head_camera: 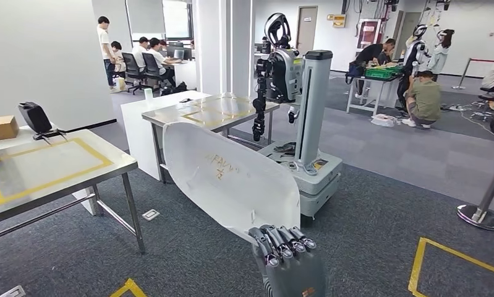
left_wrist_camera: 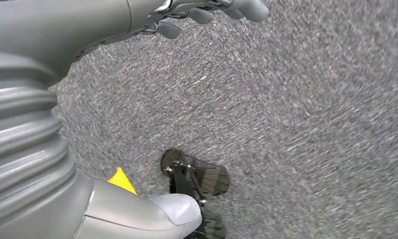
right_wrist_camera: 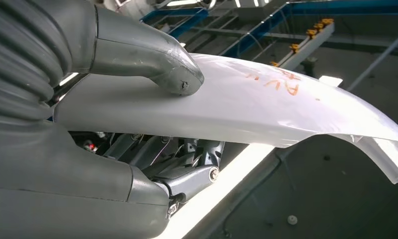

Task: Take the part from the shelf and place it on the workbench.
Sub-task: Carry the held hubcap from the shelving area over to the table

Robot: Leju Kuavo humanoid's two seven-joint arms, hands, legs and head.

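Holding white curved panel part [head_camera: 229, 176] up over grey carpet, right hand [head_camera: 282, 242] gripping its near edge, thumb [right_wrist_camera: 157, 59] pressed on top, fingers underneath | orange writing on part | left hand [left_wrist_camera: 206, 12] hangs over carpet, fingers curled, holds nothing | steel workbench [head_camera: 52, 167] left, well apart from part

The part [head_camera: 232, 176] sticks forward from the right hand [head_camera: 284, 244]. A workbench [head_camera: 46, 167] stands to its left, another table [head_camera: 210, 111] behind it, a robot stand [head_camera: 309, 124] beyond.
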